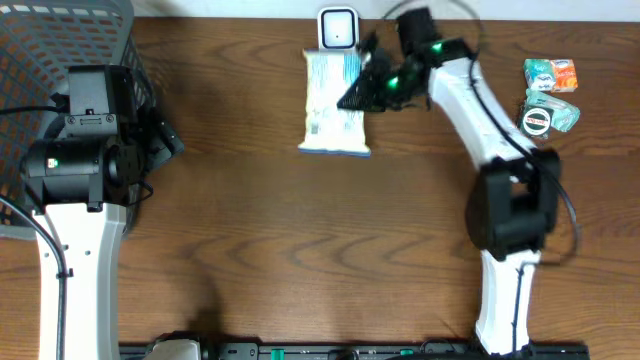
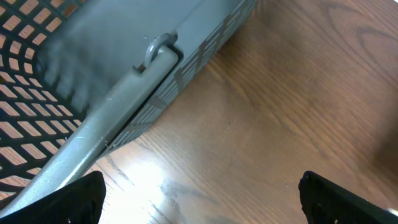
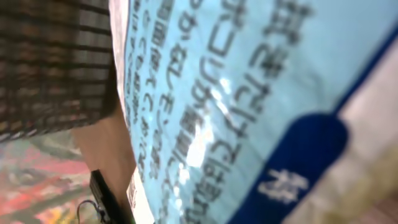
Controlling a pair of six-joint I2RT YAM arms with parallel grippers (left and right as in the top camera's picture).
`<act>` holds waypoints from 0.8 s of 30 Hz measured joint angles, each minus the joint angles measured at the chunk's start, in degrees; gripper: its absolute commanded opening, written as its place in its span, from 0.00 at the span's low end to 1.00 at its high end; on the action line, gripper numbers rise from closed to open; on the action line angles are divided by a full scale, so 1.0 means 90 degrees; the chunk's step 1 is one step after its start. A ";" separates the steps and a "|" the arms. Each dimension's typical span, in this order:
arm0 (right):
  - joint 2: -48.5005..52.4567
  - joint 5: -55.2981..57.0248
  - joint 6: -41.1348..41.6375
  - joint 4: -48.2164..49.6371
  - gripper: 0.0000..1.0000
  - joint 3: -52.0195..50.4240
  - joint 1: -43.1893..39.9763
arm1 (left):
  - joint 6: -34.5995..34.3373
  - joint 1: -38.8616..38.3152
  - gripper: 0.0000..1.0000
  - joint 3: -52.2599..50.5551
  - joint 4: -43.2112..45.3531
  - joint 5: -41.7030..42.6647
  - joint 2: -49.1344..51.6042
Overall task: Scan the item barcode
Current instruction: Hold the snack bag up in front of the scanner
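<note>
The item is a light blue packet (image 1: 333,100) with printed text, held up off the table at the back centre, just in front of a small white scanner (image 1: 338,28). My right gripper (image 1: 362,88) is at the packet's right edge and shut on it. In the right wrist view the packet (image 3: 236,112) fills most of the frame very close up, blurred, and hides one of my fingers. My left gripper (image 1: 160,140) hovers at the far left beside the basket. It is open, with both fingertips (image 2: 81,199) wide apart over bare wood. No barcode can be made out.
A grey mesh basket (image 1: 40,50) stands at the back left, its rim (image 2: 124,93) close to my left gripper. At the back right lie small colourful packs (image 1: 551,74) and a round item (image 1: 540,121).
</note>
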 measured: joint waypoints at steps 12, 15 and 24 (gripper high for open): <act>-0.1588 -0.1044 -0.1715 0.0306 0.01 0.0012 -0.0146 | 0.0000 0.0000 0.98 0.0000 0.0000 0.0000 0.0000; -0.1588 -0.1052 -0.1715 0.0362 0.01 0.0012 -0.0155 | 0.0000 0.0000 0.98 0.0000 0.0000 0.0000 0.0000; -0.1588 -0.0950 -0.1523 0.0418 0.01 0.0012 -0.0155 | 0.0000 0.0000 0.98 0.0000 0.0000 0.0000 0.0000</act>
